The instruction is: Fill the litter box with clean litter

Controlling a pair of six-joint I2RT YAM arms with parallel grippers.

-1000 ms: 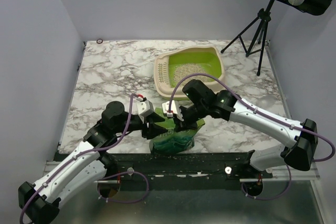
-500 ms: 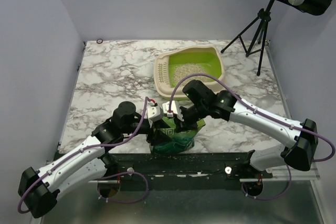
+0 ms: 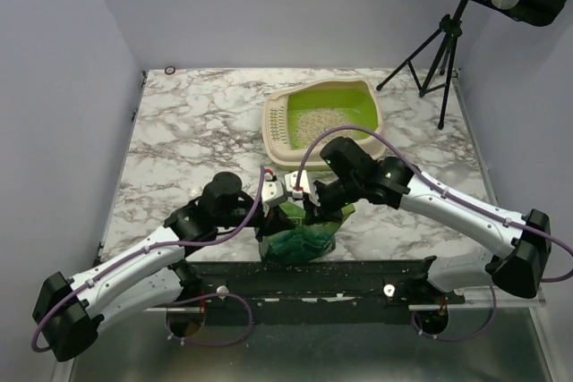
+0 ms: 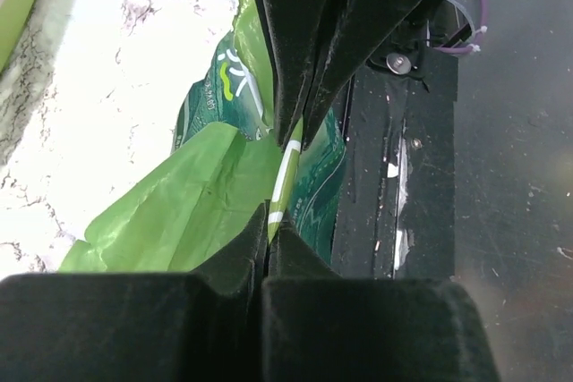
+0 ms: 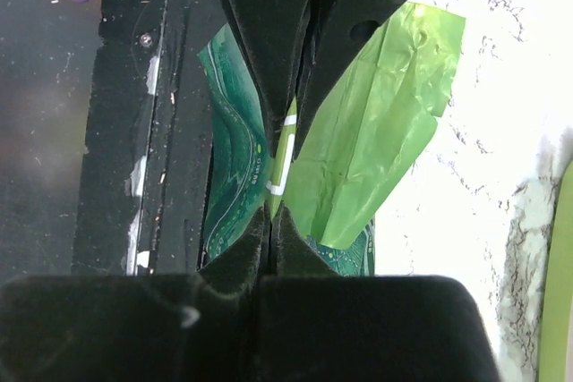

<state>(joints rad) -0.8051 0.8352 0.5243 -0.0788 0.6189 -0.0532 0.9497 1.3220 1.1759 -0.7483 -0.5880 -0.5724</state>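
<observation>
Litter box: a rounded tray with a lime-green inside (image 3: 347, 96) and a beige rim. It sits toward the back middle of the white-and-grey marble table (image 3: 197, 131), slotted end to the left.
Litter in the box: a patch of pale grey-beige granules (image 3: 315, 121) lies across the middle of the floor. Bare green shows beyond it and to the right.
Litter supply: a green printed plastic bag (image 3: 300, 241) stands at the table's near edge. It is apart from the box, with a strip of marble between them.
Left gripper (image 4: 269, 234): clenched on the bag's thin top edge, fingers pressed flat against the film.
Right gripper (image 5: 269, 210): clamped on the same top edge, tip to tip with the left one, so both pinch one narrow strip.
Done so far: I'd say some litter has gone in, but only a thin layer that doesn't cover the floor.
Left to do: likely lift the bag by this two-handed hold, bring its mouth over the tray, tip out more and spread it.
Progress: my guess is under halfway.
Unclear: how much litter the bag holds, since its inside is hidden.
</observation>
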